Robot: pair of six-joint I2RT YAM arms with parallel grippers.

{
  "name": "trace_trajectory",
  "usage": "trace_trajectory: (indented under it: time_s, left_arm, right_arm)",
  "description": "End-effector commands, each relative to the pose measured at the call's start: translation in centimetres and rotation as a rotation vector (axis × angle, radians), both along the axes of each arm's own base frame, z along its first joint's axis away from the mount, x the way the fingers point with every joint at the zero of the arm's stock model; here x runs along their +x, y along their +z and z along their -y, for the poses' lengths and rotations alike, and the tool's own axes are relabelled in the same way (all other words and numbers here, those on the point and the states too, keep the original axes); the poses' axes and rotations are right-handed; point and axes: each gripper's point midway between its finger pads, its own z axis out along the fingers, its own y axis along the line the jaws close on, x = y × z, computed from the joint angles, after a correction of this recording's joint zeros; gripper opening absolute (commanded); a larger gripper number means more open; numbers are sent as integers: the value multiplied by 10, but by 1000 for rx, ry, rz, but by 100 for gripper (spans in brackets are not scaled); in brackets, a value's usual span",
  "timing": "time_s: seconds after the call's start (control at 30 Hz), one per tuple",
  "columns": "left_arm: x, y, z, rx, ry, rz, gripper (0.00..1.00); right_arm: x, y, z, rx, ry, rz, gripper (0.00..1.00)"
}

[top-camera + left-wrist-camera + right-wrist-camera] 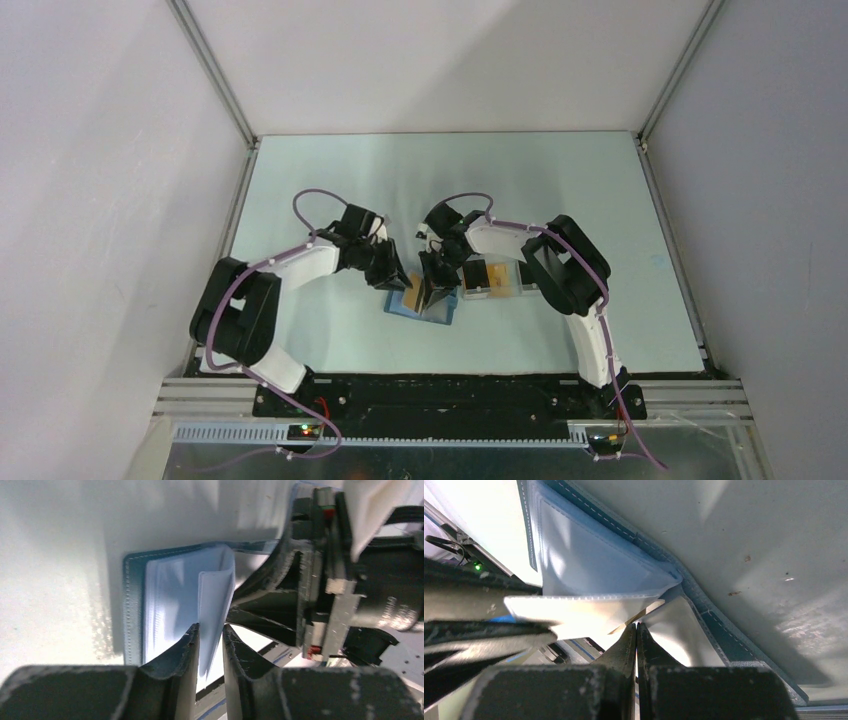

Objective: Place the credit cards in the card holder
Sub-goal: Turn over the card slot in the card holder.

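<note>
Your blue folding card holder lies open mid-table, toward the near edge. The left gripper straddles 1 clear plastic sleeve, jaws narrowly apart; pinching or not, you cannot tell. The right gripper, jaws closed, rests at the fold. Lifting hard could drag the holder.

The card holder has a matt blue, leather-like cover with pale stitching along its edge and glossy, translucent plastic sleeves inside, the jaws are dark matt plastic scuffed with whitish scratches, and the counter is smooth, pale, faintly sheeny and lightly speckled.
</note>
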Motion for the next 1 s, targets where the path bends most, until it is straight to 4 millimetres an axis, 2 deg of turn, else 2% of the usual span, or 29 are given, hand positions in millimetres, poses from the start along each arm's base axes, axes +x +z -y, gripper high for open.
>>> trace_trajectory:
  time_s: [0.0,0.1,0.37,0.53,0.6,0.77,0.83,0.97]
  left_arm:
    - [7,39,20,-128,-35,69,26]
    - [6,41,21,-133,-37,70,25]
    - [1,21,20,-59,-38,52,32]
    - [3,25,23,-20,-46,79,36]
    - [6,26,21,9,-39,90,29]
    - [11,21,10,85,-24,99,5]
    - [11,19,6,114,-21,101,0]
    - [11,16,-6,175,-11,114,0]
  right_arm:
    - [0,0,0,11,7,-2,0]
    - [0,0,0,11,7,-3,0]
    - [0,1,0,14,6,-1,0]
    - [0,1,0,13,8,-3,0]
    - [0,1,0,11,8,-3,0]
    - [1,3,1,14,5,3,0]
    - [1,4,1,16,7,6,0]
    - [2,6,2,14,8,14,0]
